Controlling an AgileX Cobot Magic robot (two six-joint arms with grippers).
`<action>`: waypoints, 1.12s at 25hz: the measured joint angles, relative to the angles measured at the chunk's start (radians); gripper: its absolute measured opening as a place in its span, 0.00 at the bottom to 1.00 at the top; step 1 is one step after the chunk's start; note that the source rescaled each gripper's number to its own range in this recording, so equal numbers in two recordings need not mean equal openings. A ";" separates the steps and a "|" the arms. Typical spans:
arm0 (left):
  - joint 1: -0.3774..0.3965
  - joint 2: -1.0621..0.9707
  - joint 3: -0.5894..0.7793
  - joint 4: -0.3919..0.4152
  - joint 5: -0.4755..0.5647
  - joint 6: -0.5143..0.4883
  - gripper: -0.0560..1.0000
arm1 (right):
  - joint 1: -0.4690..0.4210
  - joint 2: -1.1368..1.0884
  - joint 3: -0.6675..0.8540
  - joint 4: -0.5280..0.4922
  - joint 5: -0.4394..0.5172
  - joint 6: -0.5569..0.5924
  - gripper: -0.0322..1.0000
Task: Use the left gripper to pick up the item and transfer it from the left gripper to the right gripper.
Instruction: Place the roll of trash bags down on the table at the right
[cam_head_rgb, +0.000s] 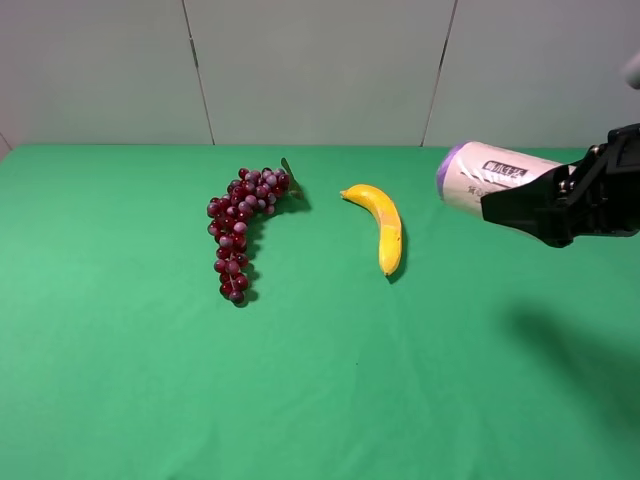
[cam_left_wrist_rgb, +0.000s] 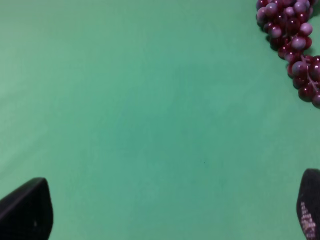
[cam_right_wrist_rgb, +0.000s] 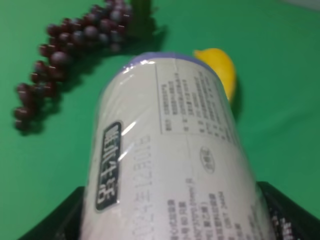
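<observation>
Right gripper (cam_head_rgb: 530, 205), black wedge-fingered claw: fingers (cam_right_wrist_rgb: 287, 212) clamped on either side of the item (cam_head_rgb: 490, 172), a whitish film-wrapped cylindrical roll with crinkly purple ends. It is gripped at the near end of the barrel, with the far purple end sticking out past the fingertips, off the table.

Left gripper (cam_left_wrist_rgb: 170, 210), same black claw: fingers (cam_left_wrist_rgb: 25, 212) spread wide with nothing between them, only bare green tablecloth (cam_left_wrist_rgb: 150, 125).

Handling, judged: glossy wrap with glare streaks, so probably slick. Looks light and somewhat squashable, so firm but not crushing. Best hold is across the mid-barrel, pads on the flat wrapper. Avoid the crinkly ends, which would give.

Beyond the roll's free end, down on the cloth: yellow banana (cam_head_rgb: 382, 222) nearer, dark red grape bunch (cam_head_rgb: 243, 232) further out. The grapes also sit ahead and to one side of the left fingers. Handover looks done.
</observation>
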 joint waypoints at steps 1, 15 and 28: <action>0.000 0.000 0.000 0.000 0.000 0.001 0.95 | 0.000 0.000 0.000 -0.020 -0.014 0.016 0.03; 0.000 0.000 0.000 0.000 0.000 0.002 0.95 | 0.000 0.257 -0.113 -0.180 -0.093 0.202 0.03; 0.000 0.000 0.000 0.000 0.000 0.002 0.95 | 0.000 0.531 -0.163 -0.412 -0.285 0.416 0.03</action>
